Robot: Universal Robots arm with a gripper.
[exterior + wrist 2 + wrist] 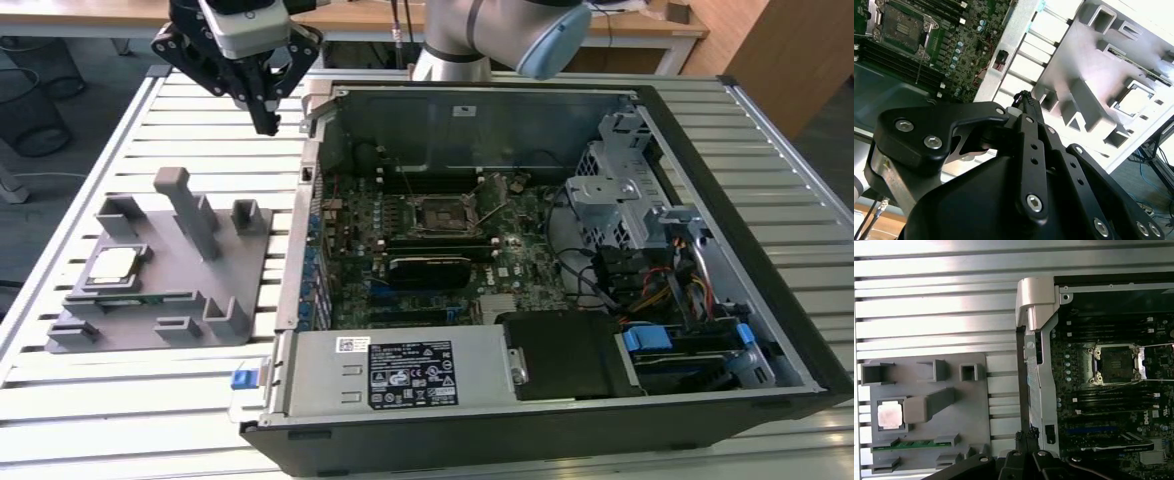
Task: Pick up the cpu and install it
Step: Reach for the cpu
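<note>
The cpu [114, 265], a small silver-lidded square, lies in a pocket of the grey plastic fixture [180, 300] on the slatted table, at the exterior view's left. Both wrist views show it too, the cpu [890, 416] [1135, 102] sitting flat and untouched. My gripper [267, 126] hangs above the table between the fixture and the open computer case, well above and behind the cpu. Its fingers [1026, 107] meet at the tips with nothing between them. The bare black socket [438, 213] [1116, 365] sits on the motherboard with its lever raised.
The open computer case [747, 330] fills the exterior view's right, with a metal side wall [300, 230] facing the fixture. A green memory stick [914, 444] stands in a fixture slot. Tall fixture posts [187, 205] rise beside the cpu.
</note>
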